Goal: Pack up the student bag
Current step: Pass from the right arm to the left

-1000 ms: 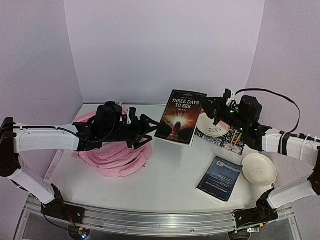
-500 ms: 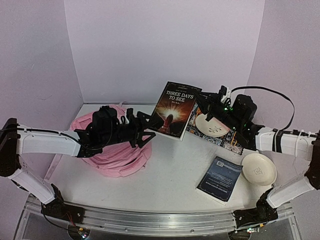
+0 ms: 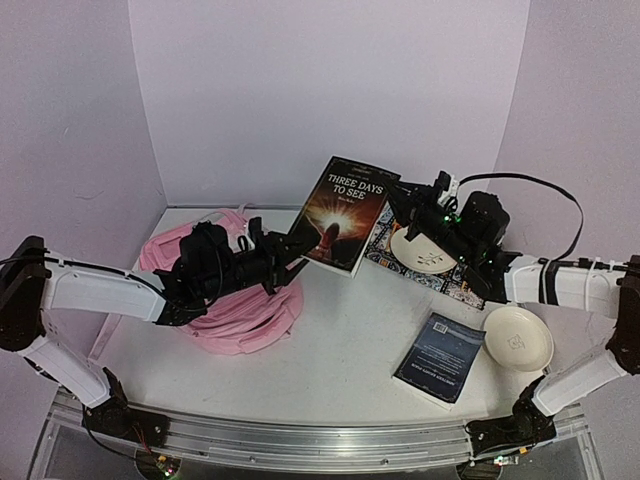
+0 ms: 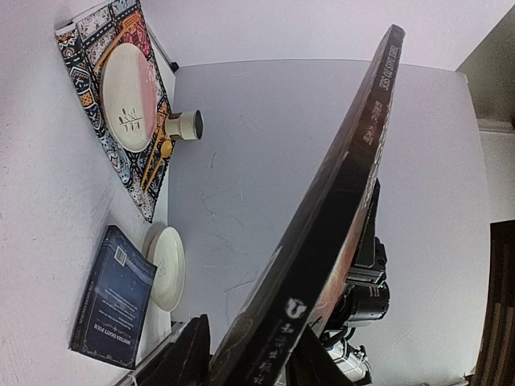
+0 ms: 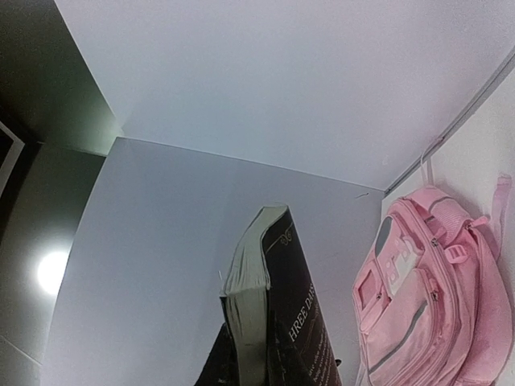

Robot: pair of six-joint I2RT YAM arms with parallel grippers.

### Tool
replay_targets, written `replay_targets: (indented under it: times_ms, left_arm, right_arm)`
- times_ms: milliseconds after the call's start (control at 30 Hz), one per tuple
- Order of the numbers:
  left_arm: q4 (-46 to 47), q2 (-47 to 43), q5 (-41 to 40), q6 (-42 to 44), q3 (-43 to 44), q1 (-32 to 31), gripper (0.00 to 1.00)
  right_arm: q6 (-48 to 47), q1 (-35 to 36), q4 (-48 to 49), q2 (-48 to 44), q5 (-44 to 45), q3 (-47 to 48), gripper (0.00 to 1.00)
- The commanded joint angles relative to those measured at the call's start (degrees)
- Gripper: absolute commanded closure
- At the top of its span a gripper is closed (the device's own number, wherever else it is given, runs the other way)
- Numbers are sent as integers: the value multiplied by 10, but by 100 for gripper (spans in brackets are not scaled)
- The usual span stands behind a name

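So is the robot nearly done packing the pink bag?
Not nearly. Nothing looks packed yet. The left gripper and right gripper hold the Three Days to See book up beside the student bag. Left to do: getting it inside, and maybe the blue book lying on the table.

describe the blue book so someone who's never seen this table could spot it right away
Start at the pink student bag on the table's left, then cross to the right side near the front edge. There, just left of a plain white plate, lies the blue book. Unlike the other book, held up in the air, it lies flat.
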Motion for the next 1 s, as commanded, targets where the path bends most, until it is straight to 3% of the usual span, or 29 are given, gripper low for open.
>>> replay_targets:
  times_ms: [0, 100, 433, 633, 767, 967]
  left_arm:
    - [56, -51, -39, 21, -21, -2, 77]
    - [58, -67, -50, 34, -32, -2, 80]
    - [66, -83, -49, 113, -40, -2, 53]
    - [80, -79, -32, 137, -19, -2, 52]
    - [87, -69, -26, 130, -10, -2, 59]
    - [89, -110, -58, 148, -40, 4, 88]
  right_arm:
    - [19, 7, 82, -17, 7, -8, 100]
    - [22, 8, 79, -25, 14, -28, 100]
    - [66, 12, 90, -24, 17, -5, 100]
    - [84, 27, 96, -19, 39, -3, 100]
    - [75, 33, 102, -9, 38, 5, 100]
    - [37, 33, 75, -6, 3, 0, 96]
